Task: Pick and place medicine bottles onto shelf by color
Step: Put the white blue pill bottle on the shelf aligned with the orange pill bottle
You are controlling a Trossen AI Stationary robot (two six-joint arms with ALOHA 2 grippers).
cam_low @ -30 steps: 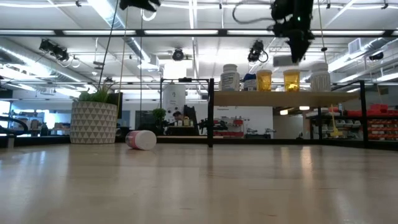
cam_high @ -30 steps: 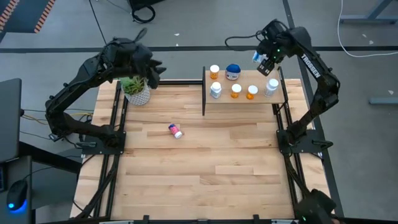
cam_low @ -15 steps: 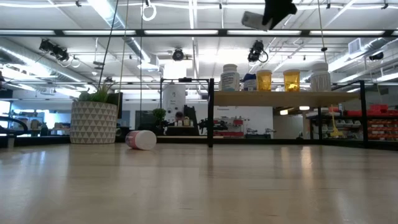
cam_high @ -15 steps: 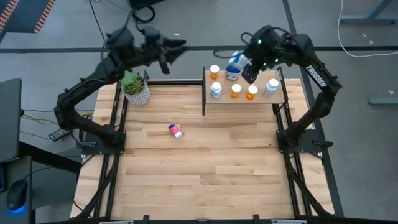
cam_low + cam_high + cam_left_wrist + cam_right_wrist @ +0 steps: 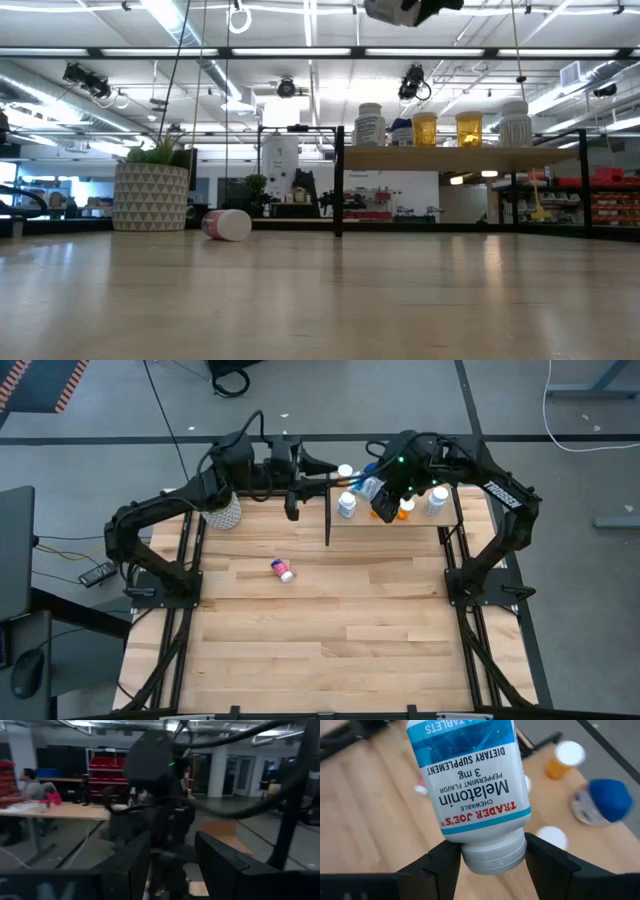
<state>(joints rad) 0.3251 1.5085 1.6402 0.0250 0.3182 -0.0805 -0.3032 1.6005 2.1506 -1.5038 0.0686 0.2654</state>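
A: What is the right hand (image 5: 492,865) carrying?

B: A white bottle (image 5: 470,785) with a blue label. The two fingers (image 5: 437,870) are clamped on its cap end, so the body sticks out ahead of the hand.

A: Why hold it up there?

B: I judge it is being brought to the left hand, to be handed over. The hand hangs above the shelf (image 5: 420,518), with the orange bottles (image 5: 379,506) and a white one (image 5: 347,506) just below it, and the blue one (image 5: 605,800) off to one side.

A: And the left hand (image 5: 330,472)?

B: It reaches toward the shelf's near post, close to the right hand. Its fingers (image 5: 127,867) stand apart with nothing between them, though that view is murky, so I'd say probably empty.

A: Anything left on the tabletop (image 5: 330,630)?

B: One pink bottle (image 5: 284,570), lying on its side, well away from both hands. The plant (image 5: 152,190) stands behind it.
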